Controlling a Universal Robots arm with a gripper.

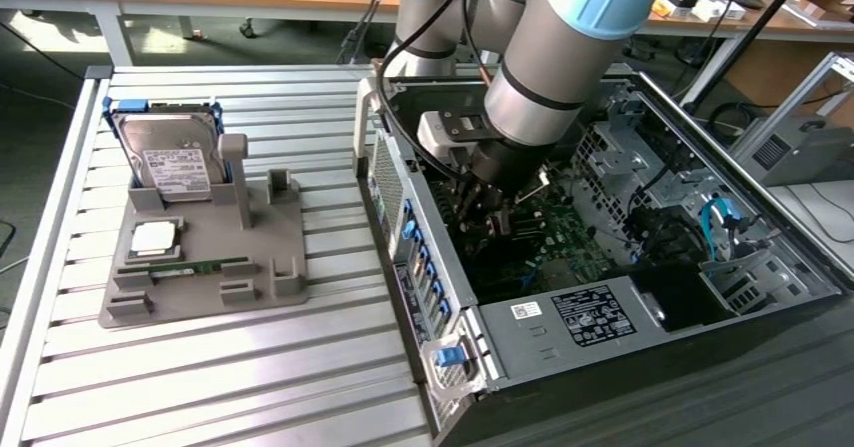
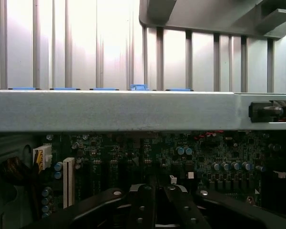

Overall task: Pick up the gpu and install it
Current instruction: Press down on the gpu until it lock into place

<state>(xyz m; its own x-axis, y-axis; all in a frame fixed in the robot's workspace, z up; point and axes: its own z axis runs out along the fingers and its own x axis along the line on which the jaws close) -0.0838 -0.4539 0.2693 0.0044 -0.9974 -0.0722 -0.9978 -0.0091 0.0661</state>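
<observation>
The arm [image 1: 547, 77] is reaching down into the open computer case [image 1: 534, 352], which lies on its side on the slatted worktop [image 1: 200, 387]. The end effector [image 1: 497, 217] hangs low over the green motherboard [image 1: 567, 232], close to the case's rear wall and its row of blue clips [image 1: 416, 257]. Over to the wrist view: the end effector [image 2: 155, 186] is clenched, and the two black fingers [image 2: 143, 205] meet in the middle with almost no gap between them. There's a thin dark line right where they meet, but I can't tell whether that is a card edge or only shadow. So I can't say it is grasping anything, and I can't pick out the gpu with any certainty in either view. Beyond the fingertips lies the motherboard [image 2: 133, 152], dotted with capacitors, with a white slot connector [image 2: 69, 181] standing off to one side. The case's grey metal rail [image 2: 133, 112] runs straight across above it, with small blue tabs [image 2: 138, 87] peeking over its edge. On the exterior view's left, well apart from the case, sits the grey parts holder [image 1: 200, 302]. The silver hard drive [image 1: 167, 152] stands propped at its far end, a square processor chip [image 1: 154, 237] lies flat in its pocket, and the narrow green memory stick [image 1: 200, 267] lies just beside that. The upright posts [image 1: 274, 185] next to the drive carry nothing.
</observation>
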